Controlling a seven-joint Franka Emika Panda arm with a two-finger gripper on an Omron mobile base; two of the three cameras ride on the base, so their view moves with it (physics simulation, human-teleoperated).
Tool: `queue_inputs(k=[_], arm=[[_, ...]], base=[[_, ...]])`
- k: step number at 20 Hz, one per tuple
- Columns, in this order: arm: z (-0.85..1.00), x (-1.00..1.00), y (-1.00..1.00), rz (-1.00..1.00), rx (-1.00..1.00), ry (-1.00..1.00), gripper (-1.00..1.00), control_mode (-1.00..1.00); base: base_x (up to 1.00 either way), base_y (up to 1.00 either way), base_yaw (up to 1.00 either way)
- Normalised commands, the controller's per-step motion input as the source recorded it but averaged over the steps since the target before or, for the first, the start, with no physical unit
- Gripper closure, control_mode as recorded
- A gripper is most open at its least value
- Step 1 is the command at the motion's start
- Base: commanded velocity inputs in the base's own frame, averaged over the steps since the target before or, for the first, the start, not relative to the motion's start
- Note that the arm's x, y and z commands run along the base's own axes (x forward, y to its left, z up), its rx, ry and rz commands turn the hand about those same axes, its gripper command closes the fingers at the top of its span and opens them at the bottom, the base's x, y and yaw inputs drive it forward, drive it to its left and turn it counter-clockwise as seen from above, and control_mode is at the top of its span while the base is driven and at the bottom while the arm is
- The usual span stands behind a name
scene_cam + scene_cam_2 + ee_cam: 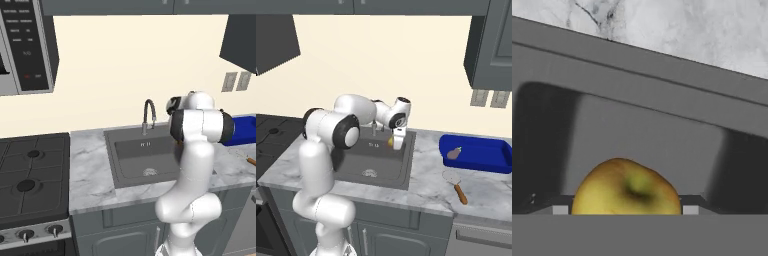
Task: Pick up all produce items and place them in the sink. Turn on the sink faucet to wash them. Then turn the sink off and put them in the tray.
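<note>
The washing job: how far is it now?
Done: the small dark purple eggplant lies in the shallow bright blue tray. In hand: the gripper holds the round yellow fruit over the dark grey sink basin. Left: carry that fruit to the tray.

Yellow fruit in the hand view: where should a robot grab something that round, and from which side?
Grip the yellow fruit across its widest middle, coming down from above. It is round with no stalk or handle to catch, so pressing on two opposite sides at the broadest part probably holds best. The jaws stand that way now, one on each side of it, over the sink.
</note>
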Motion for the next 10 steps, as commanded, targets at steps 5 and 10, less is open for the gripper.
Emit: queue_inputs(k=[5, 10], arm=[[0.48, -0.74, -0.3, -0.05, -0.01, 0.0, 1.0, -1.0], [0.32, -0.41, -0.53, -0.05, -0.09, -0.07, 1.0, -1.0]], base=[[0.0, 0.0, 0.0], [0.0, 0.0, 0.0]])
